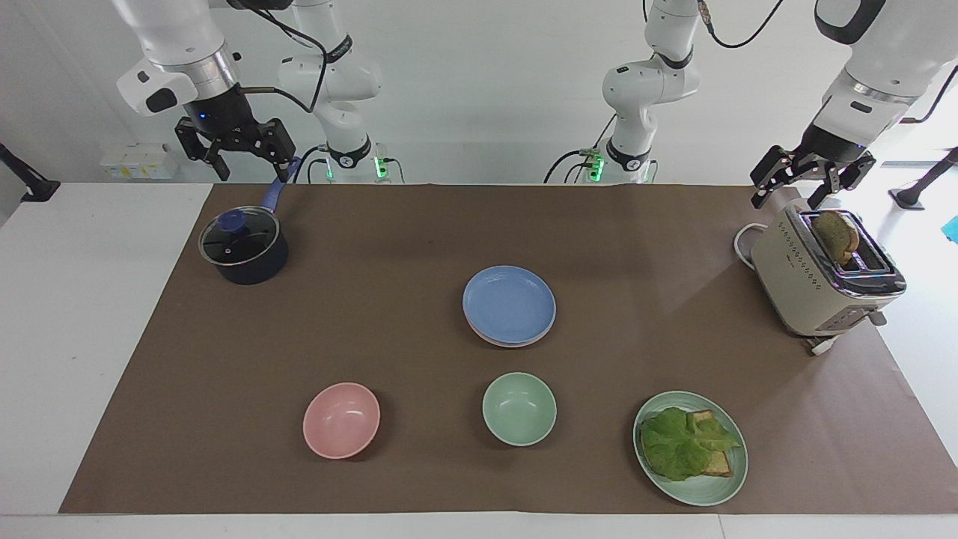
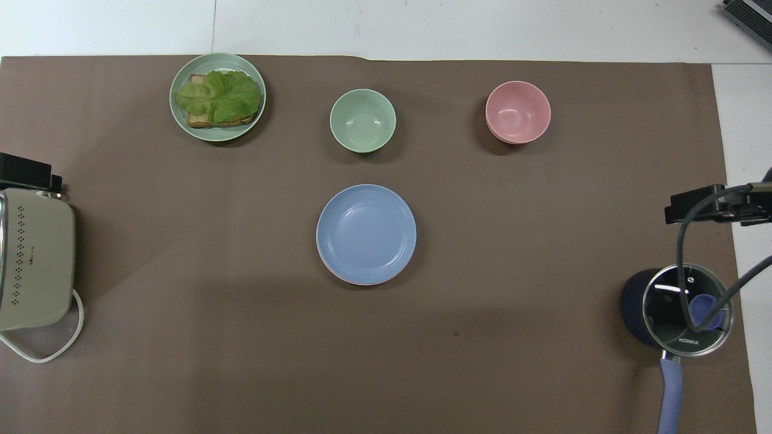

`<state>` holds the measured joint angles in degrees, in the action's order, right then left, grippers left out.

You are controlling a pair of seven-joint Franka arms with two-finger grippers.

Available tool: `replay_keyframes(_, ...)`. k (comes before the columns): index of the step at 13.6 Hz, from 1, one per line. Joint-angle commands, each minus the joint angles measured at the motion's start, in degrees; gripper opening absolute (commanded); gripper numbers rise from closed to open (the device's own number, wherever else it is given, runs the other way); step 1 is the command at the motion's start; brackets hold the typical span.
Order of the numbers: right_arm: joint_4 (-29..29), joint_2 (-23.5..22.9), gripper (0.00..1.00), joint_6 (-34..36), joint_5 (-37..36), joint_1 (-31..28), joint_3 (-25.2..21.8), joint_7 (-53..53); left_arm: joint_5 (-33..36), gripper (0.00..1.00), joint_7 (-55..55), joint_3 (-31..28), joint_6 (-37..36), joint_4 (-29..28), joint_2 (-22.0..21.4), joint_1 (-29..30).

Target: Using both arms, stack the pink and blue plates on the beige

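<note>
Blue plate [image 1: 509,303] tops a neat stack at mid-worktop in the facing view, with a pink rim [image 1: 500,340] peeping out beneath it; I can't make out the beige plate under those two, though I judge it sits at the bottom and the stacking is done. My right hand [image 1: 234,150] hangs released and empty near the pot, raised clear. My left hand [image 1: 810,177] hovers released and empty above the toaster [image 1: 819,281], parked well apart from the plates so nothing gets knocked.

From overhead, the blue plate [image 2: 366,234] sits just nearer the robots than the green bowl [image 2: 362,120]. The pink bowl [image 2: 518,111] and the lettuce plate [image 2: 217,96] stand untouched. Only part of my right hand [image 2: 693,204] shows, beside the pot [image 2: 678,308].
</note>
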<state>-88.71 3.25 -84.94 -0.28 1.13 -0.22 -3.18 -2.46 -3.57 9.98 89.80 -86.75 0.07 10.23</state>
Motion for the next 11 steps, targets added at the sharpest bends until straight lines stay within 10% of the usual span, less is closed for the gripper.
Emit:
replay_keyframes(1,-1.1,1.3,1.0,0.4,-1.3,-0.8,0.1,2.2,1.1,1.0,-0.3,0.0,-1.0,0.0,-0.6,0.1)
replay_keyframes(11,-0.8,1.3,1.0,2.8,-2.0,-0.8,-0.3,3.3,1.1,1.0,-0.3,0.0,-1.0,0.0,-0.7,0.1)
